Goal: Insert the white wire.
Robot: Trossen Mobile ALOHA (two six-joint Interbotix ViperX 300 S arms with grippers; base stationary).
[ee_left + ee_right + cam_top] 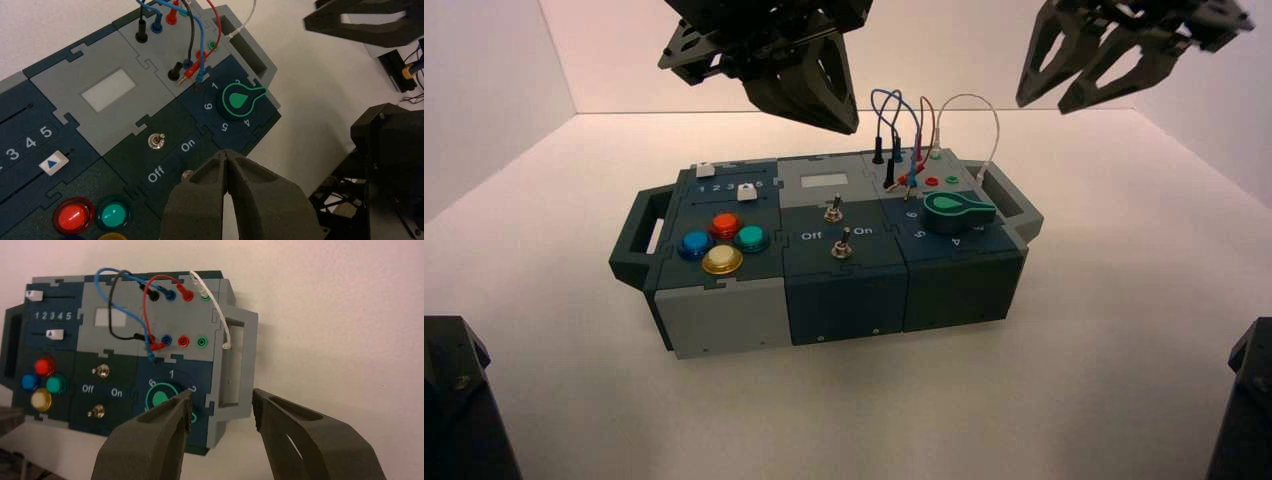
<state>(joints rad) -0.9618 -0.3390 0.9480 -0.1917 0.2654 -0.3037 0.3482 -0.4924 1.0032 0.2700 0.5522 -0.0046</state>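
Light: bright, even, from above | Shadows: soft shadow on the table [1074, 330] beside the near and right sides of the box [824, 290] | Glare: small highlights on the round buttons [722, 260] | Focus: nearby gripper fingers [150, 440] look blurred in the wrist views

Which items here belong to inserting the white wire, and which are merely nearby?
In the job: white wire, loose end by the handle; green socket; right gripper, open.

Merely nearby: blue wire, red wire, knob, toggles, buttons, left gripper, shut.
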